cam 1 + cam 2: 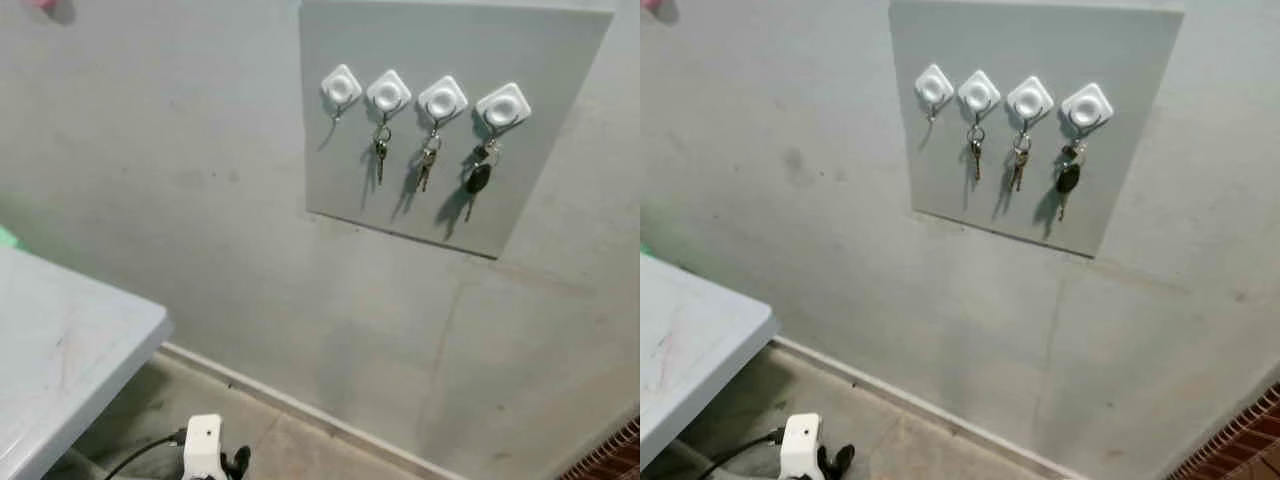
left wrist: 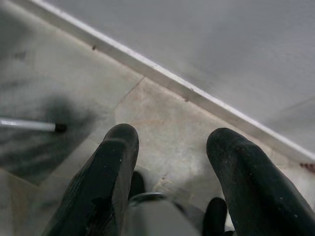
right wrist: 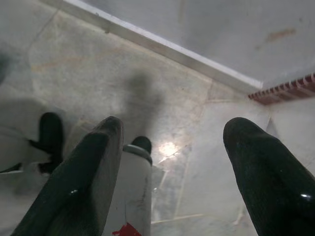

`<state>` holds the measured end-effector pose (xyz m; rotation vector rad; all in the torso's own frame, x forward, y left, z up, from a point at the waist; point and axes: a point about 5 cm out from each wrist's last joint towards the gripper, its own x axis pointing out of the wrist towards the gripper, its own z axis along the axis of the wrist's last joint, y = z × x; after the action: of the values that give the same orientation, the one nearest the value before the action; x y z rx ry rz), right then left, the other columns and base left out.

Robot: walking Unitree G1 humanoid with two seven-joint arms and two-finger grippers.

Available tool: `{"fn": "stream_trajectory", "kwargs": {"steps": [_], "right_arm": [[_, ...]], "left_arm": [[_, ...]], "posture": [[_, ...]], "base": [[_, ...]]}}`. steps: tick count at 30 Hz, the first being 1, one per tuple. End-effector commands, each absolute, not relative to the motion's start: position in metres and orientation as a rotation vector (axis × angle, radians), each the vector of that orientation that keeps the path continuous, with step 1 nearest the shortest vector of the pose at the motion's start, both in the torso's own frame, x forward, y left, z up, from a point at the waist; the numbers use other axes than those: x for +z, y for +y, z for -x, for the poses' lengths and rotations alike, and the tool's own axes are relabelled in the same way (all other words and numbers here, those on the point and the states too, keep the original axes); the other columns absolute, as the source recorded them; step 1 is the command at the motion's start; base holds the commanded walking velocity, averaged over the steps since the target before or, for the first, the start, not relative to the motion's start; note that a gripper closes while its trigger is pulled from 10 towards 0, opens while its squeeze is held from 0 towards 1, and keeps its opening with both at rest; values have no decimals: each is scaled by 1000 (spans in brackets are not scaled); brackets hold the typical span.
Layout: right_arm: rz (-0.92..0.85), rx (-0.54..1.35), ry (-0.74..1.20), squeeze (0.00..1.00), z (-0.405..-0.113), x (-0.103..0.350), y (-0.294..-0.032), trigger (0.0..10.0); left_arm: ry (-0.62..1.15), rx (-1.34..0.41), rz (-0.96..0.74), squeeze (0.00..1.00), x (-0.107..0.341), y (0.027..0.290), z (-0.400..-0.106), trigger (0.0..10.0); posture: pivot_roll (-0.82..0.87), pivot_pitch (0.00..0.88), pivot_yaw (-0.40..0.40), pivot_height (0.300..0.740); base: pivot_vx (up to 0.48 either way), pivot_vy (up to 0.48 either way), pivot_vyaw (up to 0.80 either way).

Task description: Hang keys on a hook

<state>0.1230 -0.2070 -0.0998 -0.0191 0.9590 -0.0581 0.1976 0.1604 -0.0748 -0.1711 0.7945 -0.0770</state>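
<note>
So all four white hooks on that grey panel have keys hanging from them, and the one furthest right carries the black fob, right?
Not quite: three of the four hold keys. In the left eye view the leftmost hook is bare. The other three hold keys, and the rightmost hook does carry the black fob, on the grey panel.

We see the head views evenly and softly lit, a little dim, with a grey-green cast and no glare. The keys throw soft shadows toward seven o'clock on the board, so light falls from the upper right. Focus is fair, slightly soft at the edges. In the wrist views the near black fingers are blurred, and a small bright reflection glints on the polished floor.
</note>
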Motion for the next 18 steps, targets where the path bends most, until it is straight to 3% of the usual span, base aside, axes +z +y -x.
{"fn": "stream_trajectory", "kwargs": {"steps": [1, 18], "right_arm": [[18, -35, 952, 0, -129, -99, -200, 10000], [20, -31, 958, 0, -129, -100, -199, 10000]], "left_arm": [[804, -57, 152, 0, -75, 168, -197, 10000], [797, -42, 165, 0, -74, 168, -200, 10000]], "posture": [[20, 0, 28, 740], [24, 0, 24, 740]], "base": [[0, 0, 800], [0, 0, 800]]}}
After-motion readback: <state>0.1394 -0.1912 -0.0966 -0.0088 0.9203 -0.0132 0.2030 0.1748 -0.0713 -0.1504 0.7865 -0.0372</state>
